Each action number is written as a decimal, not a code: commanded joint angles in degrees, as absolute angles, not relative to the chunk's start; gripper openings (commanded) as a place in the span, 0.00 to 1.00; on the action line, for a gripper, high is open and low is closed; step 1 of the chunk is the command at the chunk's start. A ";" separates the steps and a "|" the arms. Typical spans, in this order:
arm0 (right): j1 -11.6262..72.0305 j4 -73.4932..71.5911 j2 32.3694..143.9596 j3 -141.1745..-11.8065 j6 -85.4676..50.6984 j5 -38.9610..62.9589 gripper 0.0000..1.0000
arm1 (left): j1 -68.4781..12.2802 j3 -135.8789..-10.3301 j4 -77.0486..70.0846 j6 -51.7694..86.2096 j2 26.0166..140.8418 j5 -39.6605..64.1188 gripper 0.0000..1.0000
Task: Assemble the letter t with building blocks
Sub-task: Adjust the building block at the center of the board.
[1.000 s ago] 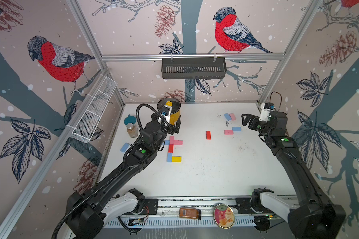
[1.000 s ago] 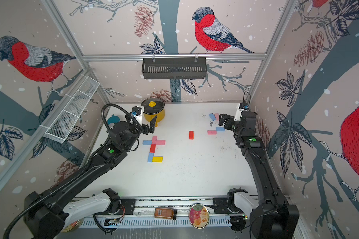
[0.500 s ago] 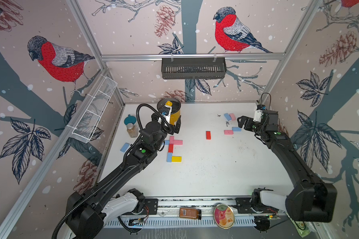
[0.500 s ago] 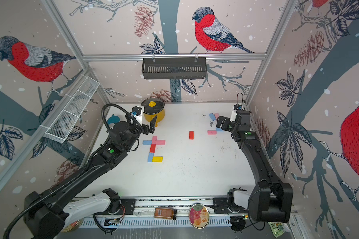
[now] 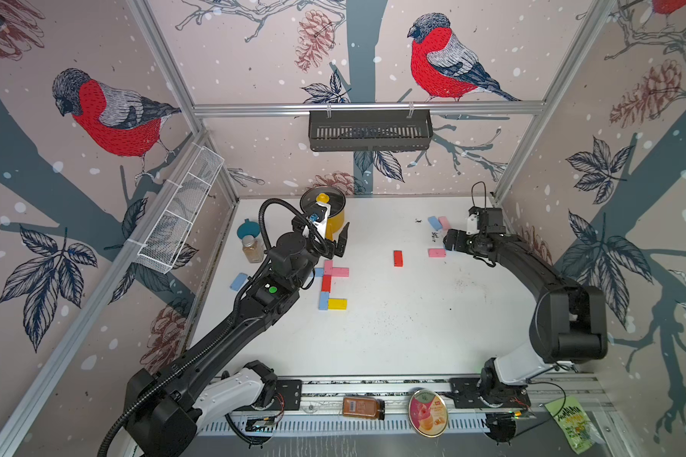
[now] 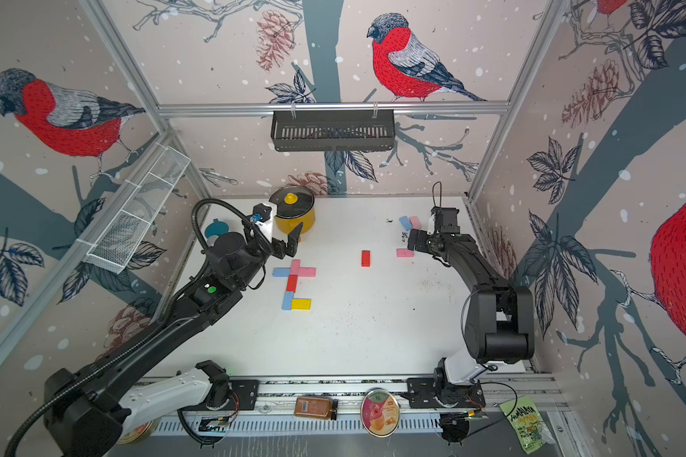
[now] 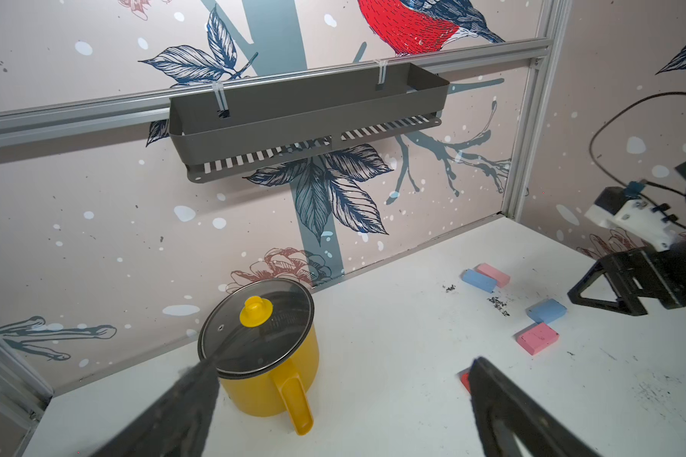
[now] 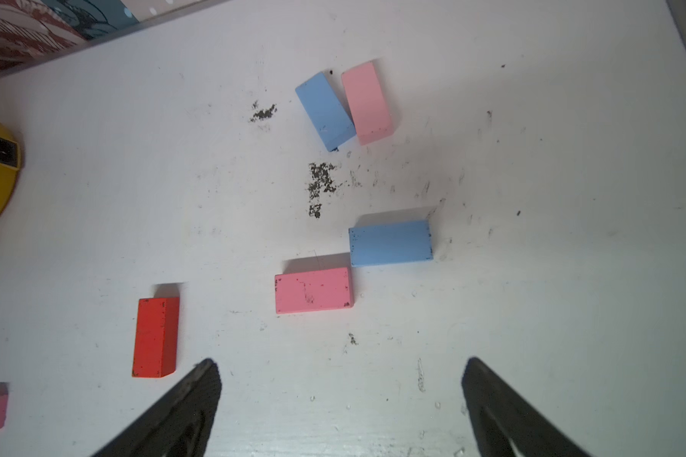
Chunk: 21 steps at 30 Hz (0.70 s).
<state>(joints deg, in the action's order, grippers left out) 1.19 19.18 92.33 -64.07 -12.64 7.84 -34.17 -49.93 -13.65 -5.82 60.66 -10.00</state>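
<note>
Bird-and-branch wallpaper lines the walls around a white bench [image 5: 393, 336], scuffed and speckled with dark crumbs at the back right. Two black arms come in from the near rail. The left arm [image 5: 254, 308] ends in the left tool [image 7: 341, 364], spread wide and empty, in the air just in front of the lidded yellow pot [image 6: 294, 215]. The right arm [image 5: 531, 269] bends toward the back right corner, where the right tool [image 8: 340, 361] is likewise spread wide with nothing between its fingers. A black slotted shelf [image 5: 369, 130] hangs on the back wall and a white wire basket [image 5: 179, 213] on the left wall.

The building blocks [image 6: 292, 283] all lie flat on the bench. Six touch one another left of centre: a light blue and two pink across the top, a red and a light blue running down toward the near edge, and a yellow block [image 6: 301, 304] against the lowest one's right side. A lone red block [image 5: 398, 258] lies near the middle. Just ahead of the right tool's fingertips, a pink block [image 8: 313, 289] and a blue block [image 8: 391, 242] meet corner to corner. Beyond them a back pair [image 8: 367, 103], blue and pink, lies side by side. A stray blue block [image 5: 238, 281] lies near the left wall.
</note>
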 commanded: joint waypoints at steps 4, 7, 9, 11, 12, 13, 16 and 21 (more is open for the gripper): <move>3.16 20.39 99.08 -68.23 -11.90 7.78 0.87 | -34.17 -50.26 -15.42 -5.36 60.64 -7.83 0.98; 4.73 20.74 102.00 -70.23 -12.19 6.33 0.86 | -34.17 -50.29 -15.36 -5.27 60.90 -7.79 0.98; 5.09 20.74 103.88 -71.41 -12.60 6.41 0.85 | -34.17 -50.45 -15.19 -5.27 61.08 -7.89 0.98; 5.43 20.83 105.60 -72.81 -12.79 6.55 0.83 | -34.14 -50.52 -15.10 -5.19 61.26 -8.01 0.98; 5.65 21.03 106.45 -73.54 -12.66 6.39 0.83 | -34.13 -50.54 -15.12 -5.21 61.26 -8.01 0.98; 5.92 21.53 107.39 -74.54 -12.66 5.58 0.82 | -34.12 -50.46 -15.12 -5.19 61.34 -8.00 0.98; 6.39 22.89 110.22 -77.52 -12.70 3.81 0.76 | -34.11 -50.50 -14.96 -5.32 61.50 -8.09 0.98; 7.43 24.59 114.10 -81.76 -13.70 -0.36 0.64 | -34.17 -50.58 -14.86 -5.27 61.83 -8.26 0.98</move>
